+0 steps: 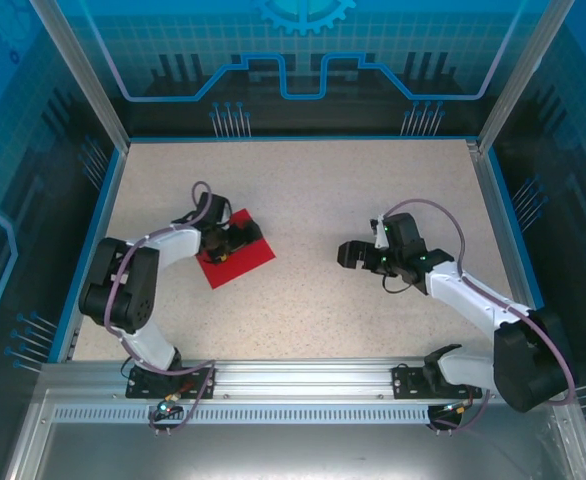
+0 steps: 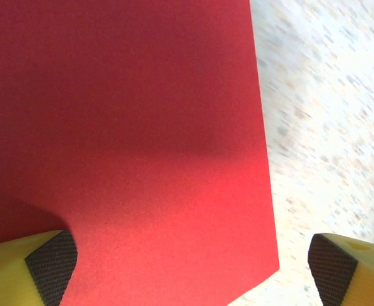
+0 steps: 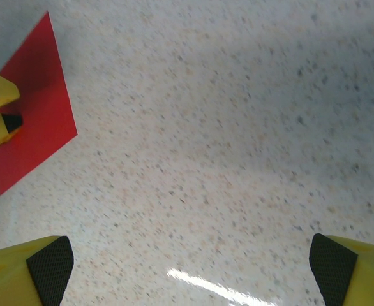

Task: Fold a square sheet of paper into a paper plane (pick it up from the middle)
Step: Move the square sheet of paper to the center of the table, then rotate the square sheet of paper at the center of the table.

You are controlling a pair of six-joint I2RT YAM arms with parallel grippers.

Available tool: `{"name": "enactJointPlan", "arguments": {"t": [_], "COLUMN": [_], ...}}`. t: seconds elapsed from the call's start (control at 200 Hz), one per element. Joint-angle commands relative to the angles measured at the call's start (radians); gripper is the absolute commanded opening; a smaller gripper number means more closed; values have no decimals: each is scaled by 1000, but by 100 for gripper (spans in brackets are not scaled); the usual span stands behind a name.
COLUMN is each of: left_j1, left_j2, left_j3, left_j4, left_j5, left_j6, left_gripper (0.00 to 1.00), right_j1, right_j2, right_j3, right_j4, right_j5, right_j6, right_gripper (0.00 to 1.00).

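**A:** Where is the square sheet of paper [image 1: 245,258]?

**B:** On the bench [image 1: 303,180], in its left half, about midway between the near and far edges. It lies flat and is turned so its corners point toward the edges.

**A:** Any folds in it?

**B:** None that I can see. In the left wrist view the sheet [image 2: 129,146] is smooth red with no crease, and one straight edge runs down to a clean corner.

**A:** Is the left gripper [image 1: 235,240] holding it?

**B:** No. Its jaws are spread wide and empty. From its own camera the left gripper [image 2: 193,261] has one pad [image 2: 50,258] over the paper and the other past the sheet's edge, over bare bench. I can't tell whether the pads touch the paper.

**A:** And the right gripper [image 1: 353,253]?

**B:** Released too, with nothing between its fingers. It hangs over bare bench right of centre, well apart from the sheet. Its camera catches the paper [image 3: 37,102] off at the far left.

**A:** So how far along are we?

**B:** At the very start, I'd judge. The pickup from the middle isn't made, and every fold of the plane is left to do.
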Motion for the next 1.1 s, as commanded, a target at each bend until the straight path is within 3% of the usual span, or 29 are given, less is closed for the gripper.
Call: {"name": "enactJointPlan", "arguments": {"t": [0.0, 0.31, 0.56, 0.685, 0.785, 0.95, 1.095], "left_j1": [-126, -382, -413, -391, -314, -165, -114], "left_j2": [94, 242, 155, 41, -89, -270, -402], "left_j3": [5, 176, 210, 199, 120, 8, -78], "left_j4": [-24, -9, -54, -98, -93, -145, -163], "left_j5": [93, 102, 81, 36, 16, -4, -64], "left_j6": [-72, -130, -107, -84, -86, -46, -13], "left_gripper": [98, 98, 99, 98, 98, 99, 98], "right_j1": [16, 6, -1, 16, 70, 166, 201], "right_j2": [-15, -69, -104, -81, -9, 221, 451], "right_j3": [-23, -65, -35, 10, 82, 289, 482], "right_j4": [-44, -111, -174, -155, -149, -150, -190], "right_j5": [34, 71, 32, -32, -46, -39, -52], "right_j6": [23, 38, 59, 81, 94, 97, 92], "right_gripper": [100, 99, 99, 99, 99, 96, 88]}}
